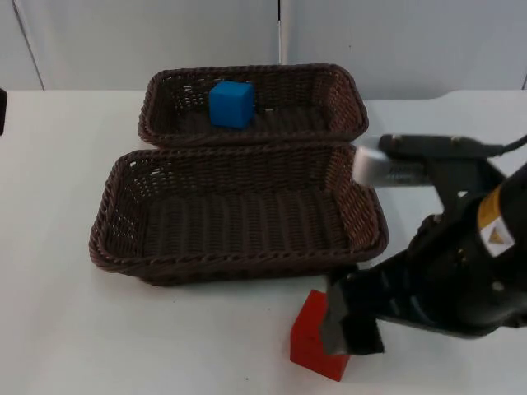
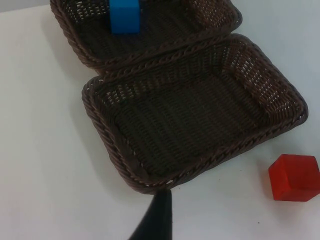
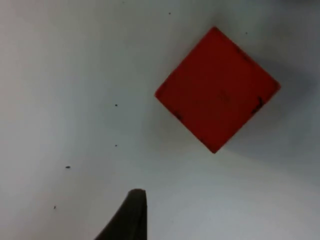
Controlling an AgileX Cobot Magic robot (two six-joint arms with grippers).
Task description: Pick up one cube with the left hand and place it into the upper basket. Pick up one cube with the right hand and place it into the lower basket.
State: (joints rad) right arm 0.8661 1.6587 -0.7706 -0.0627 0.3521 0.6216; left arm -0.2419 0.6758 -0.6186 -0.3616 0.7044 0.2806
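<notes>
On the counter (image 1: 66,329), the lower basket (image 1: 239,271) is empty. My right gripper (image 1: 350,329) hangs over the red cube (image 1: 311,339) at bottom centre; its fingers are open. Because the cube sits turned diagonally, I judge a grasp could slip.

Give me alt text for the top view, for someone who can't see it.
The right gripper hangs over a red cube on the white table, in front of the lower basket. A blue cube sits in the upper basket.
</notes>
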